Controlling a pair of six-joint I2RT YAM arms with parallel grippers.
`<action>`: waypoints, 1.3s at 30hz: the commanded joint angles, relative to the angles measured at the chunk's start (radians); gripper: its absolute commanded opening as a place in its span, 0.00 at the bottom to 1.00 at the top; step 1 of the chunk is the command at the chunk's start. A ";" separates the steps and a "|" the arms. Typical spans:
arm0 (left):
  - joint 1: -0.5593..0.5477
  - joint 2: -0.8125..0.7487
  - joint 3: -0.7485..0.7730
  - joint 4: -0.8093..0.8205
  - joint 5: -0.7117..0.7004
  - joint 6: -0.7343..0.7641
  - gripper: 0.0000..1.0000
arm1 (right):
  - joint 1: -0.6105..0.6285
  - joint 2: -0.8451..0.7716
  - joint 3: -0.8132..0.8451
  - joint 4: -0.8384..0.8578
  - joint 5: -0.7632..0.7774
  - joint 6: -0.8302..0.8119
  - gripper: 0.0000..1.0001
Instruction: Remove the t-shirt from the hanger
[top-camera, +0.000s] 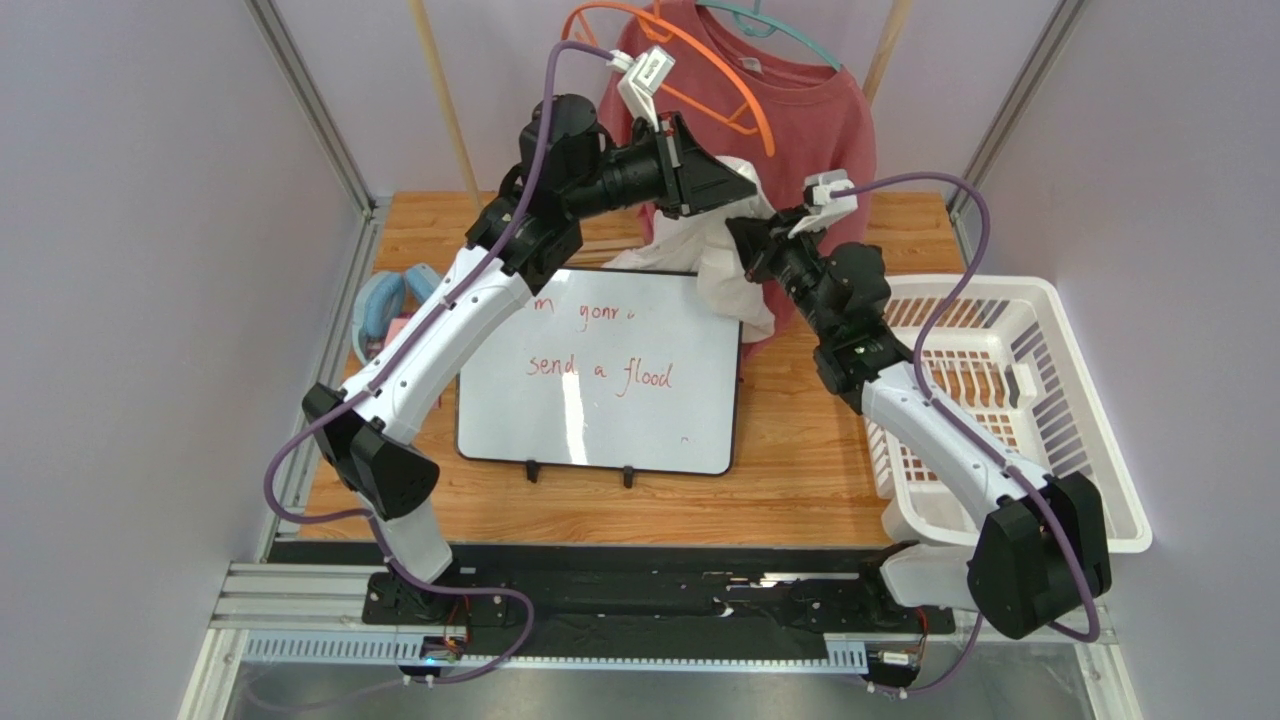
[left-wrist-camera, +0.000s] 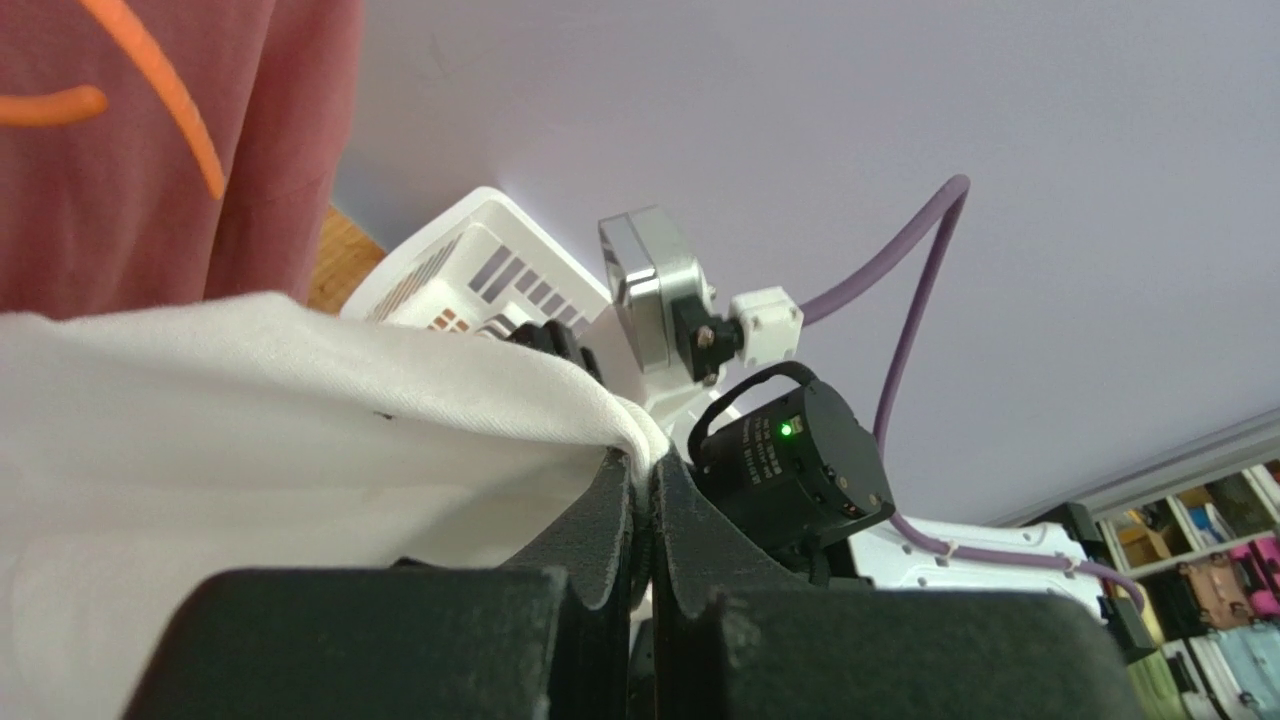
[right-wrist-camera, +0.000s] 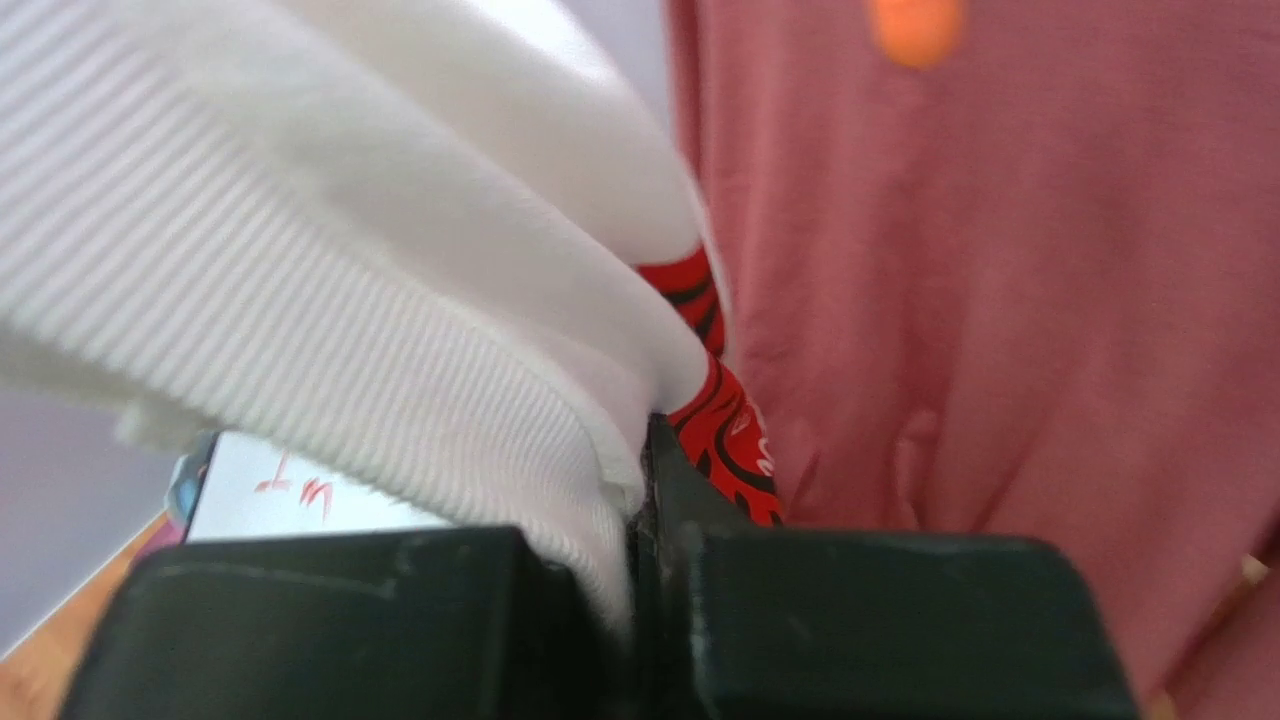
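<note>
Left gripper (left-wrist-camera: 648, 488) has its jaws pinched tight on a fold of the white t-shirt (left-wrist-camera: 226, 450). Right gripper (right-wrist-camera: 649, 495) is likewise clamped on the shirt's ribbed edge, next to a red-black print. The shirt is bunched between the two, raised just past the whiteboard's (top-camera: 601, 368) far right corner, with its tail drooping onto that corner. Two grip points probably share the load so the cloth draws off without snagging. Orange hanger (top-camera: 727, 86) sits further back from the whiteboard, up high, in front of a red shirt (top-camera: 827, 135) on a teal hanger (top-camera: 796, 33). Overhead view is cluttered, so I can't confirm the white shirt is fully clear of the orange hanger. Basket (top-camera: 984, 285) right of the whiteboard looks like the drop spot.
</note>
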 joint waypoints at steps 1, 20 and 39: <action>-0.013 -0.060 0.022 -0.019 -0.021 0.050 0.00 | -0.014 -0.022 0.064 -0.044 0.433 0.089 0.00; 0.015 -0.440 -0.430 -0.121 -0.249 0.267 0.50 | -0.272 -0.214 0.423 -0.495 0.228 0.123 0.00; 0.015 -0.922 -0.869 -0.190 -0.287 0.202 0.48 | -0.278 -0.112 1.029 -0.676 0.355 -0.097 0.00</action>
